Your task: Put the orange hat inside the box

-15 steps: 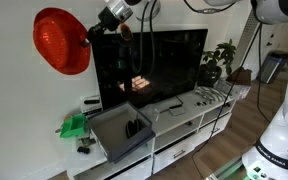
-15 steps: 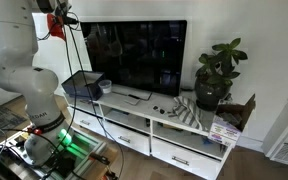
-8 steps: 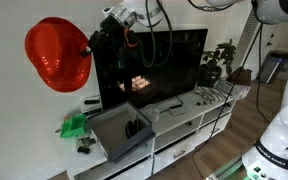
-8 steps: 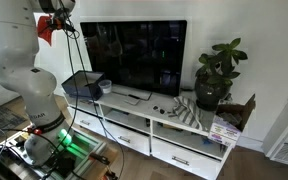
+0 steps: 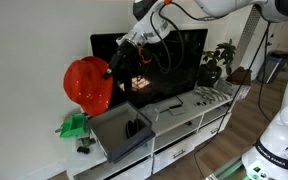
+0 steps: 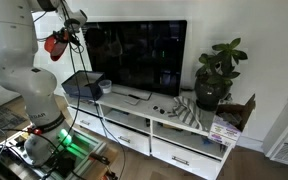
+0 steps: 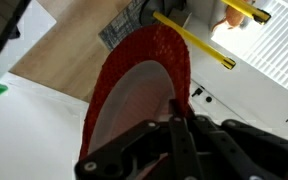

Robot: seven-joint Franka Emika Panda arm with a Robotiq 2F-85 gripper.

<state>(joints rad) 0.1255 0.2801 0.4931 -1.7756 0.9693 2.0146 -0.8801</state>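
The orange hat [image 5: 89, 85] is a glossy red-orange dome hanging in the air, a little above and to the left of the grey box [image 5: 121, 132]. My gripper [image 5: 115, 70] is shut on the hat's rim at its right side. In an exterior view the hat [image 6: 55, 44] is small, above the box [image 6: 82, 85]. In the wrist view the hat [image 7: 144, 75] fills the middle, its pale inside facing the camera, and the fingers [image 7: 176, 112] pinch its rim. The box shows at the top [image 7: 124, 28].
A white TV cabinet [image 5: 189, 118] with drawers carries a large black TV [image 5: 174, 60]. A small green object [image 5: 73, 125] lies left of the box. A potted plant [image 6: 212, 75] stands at the cabinet's other end. Cables hang from the arm.
The hat and gripper have come down and to the right, from high by the wall to just above the box's left side. The grip on the rim holds.
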